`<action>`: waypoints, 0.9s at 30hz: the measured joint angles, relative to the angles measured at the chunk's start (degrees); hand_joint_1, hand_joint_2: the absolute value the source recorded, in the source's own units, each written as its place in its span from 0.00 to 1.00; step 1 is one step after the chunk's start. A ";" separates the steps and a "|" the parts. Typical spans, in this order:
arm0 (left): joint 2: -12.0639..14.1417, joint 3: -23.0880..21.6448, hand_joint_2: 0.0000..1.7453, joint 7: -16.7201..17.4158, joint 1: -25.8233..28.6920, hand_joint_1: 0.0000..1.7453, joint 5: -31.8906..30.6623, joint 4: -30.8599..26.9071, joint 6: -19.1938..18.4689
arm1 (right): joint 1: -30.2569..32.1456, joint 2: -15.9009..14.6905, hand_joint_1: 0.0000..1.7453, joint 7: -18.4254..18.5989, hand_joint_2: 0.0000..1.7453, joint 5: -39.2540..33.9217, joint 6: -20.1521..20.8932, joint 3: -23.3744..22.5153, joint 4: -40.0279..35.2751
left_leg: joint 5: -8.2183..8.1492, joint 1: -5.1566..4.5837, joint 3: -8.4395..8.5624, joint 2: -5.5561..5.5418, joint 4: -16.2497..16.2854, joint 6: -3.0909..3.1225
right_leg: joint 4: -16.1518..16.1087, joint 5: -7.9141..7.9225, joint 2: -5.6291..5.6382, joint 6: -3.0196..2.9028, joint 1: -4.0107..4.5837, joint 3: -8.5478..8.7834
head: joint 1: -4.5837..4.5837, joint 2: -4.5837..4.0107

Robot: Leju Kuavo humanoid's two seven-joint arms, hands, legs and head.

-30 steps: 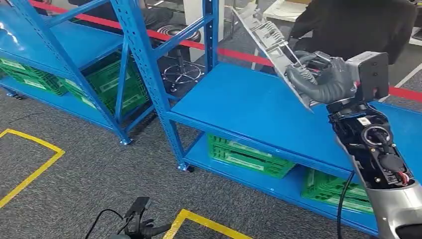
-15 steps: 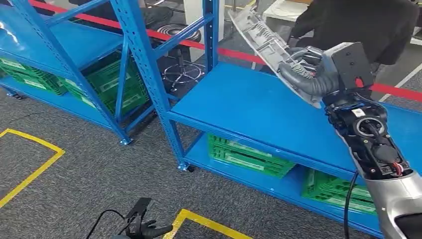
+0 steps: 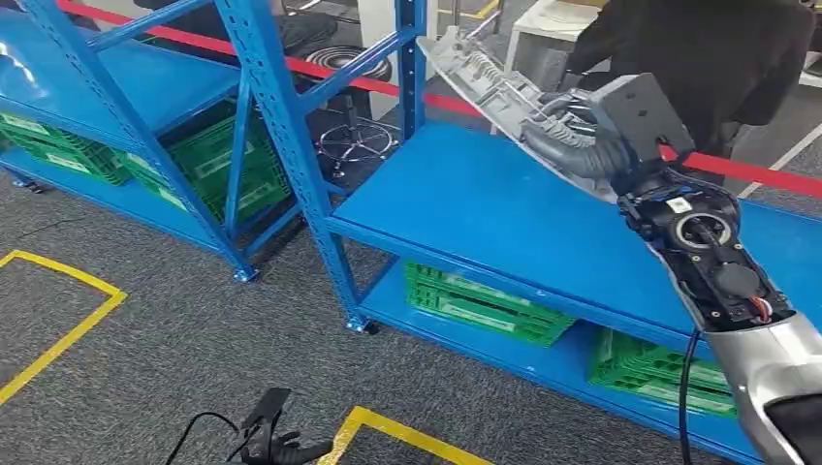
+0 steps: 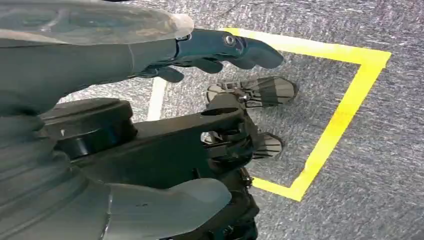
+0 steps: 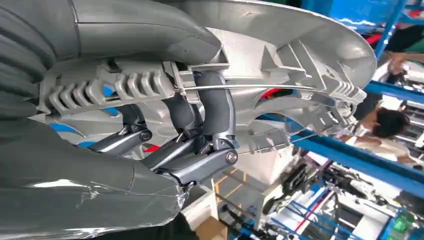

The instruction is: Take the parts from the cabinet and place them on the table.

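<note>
A long grey ribbed plastic part (image 3: 482, 71) hangs tilted above the blue shelf (image 3: 465, 208) of the right-hand rack. My right hand (image 3: 574, 145) grips it near its lower end, the fingers hooked through its ribs. The right wrist view shows the dark fingers (image 5: 202, 125) curled around a thin bar on the part (image 5: 300, 45). My left hand (image 3: 278, 444) hangs low by the floor. In the left wrist view the left hand (image 4: 220, 47) has its fingers stretched out and holds nothing.
Green crates (image 3: 485, 302) sit on the lower shelves, with more (image 3: 208, 160) in the left rack. A person in dark clothes (image 3: 698, 48) stands just behind the shelf. Blue uprights (image 3: 281, 126) divide the racks. Yellow tape (image 3: 68, 329) marks the grey carpet.
My right hand has carried the part up and to the left over the shelf, turning at the wrist. The left hand has stayed put.
</note>
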 joint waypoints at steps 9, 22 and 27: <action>0.04 -0.02 1.00 -0.02 0.02 0.00 -0.20 0.00 -0.61 | -0.29 2.89 1.00 -3.54 1.00 -3.30 0.37 3.19 2.91 | 0.01 0.01 -0.02 -0.01 -0.01 -0.02 | 0.00 -0.02 0.00 -0.03 0.00 -0.07 | -0.02 0.00; 0.20 -0.83 1.00 0.94 -0.12 0.00 -0.39 0.00 -0.66 | 1.05 3.50 1.00 -4.59 1.00 -4.09 -1.18 5.94 3.01 | 0.02 0.01 -0.02 -0.01 0.00 -0.02 | 0.00 -0.02 0.00 -0.03 -0.01 -0.07 | -0.04 0.00; 0.48 -1.29 1.00 0.85 -0.17 0.00 -0.35 0.00 -0.59 | 1.08 3.93 1.00 -4.83 1.00 -4.09 -1.20 6.07 3.01 | -0.27 -0.28 -0.21 -0.01 0.43 0.36 | -0.06 -0.02 0.00 0.26 -0.24 -0.06 | -0.11 0.00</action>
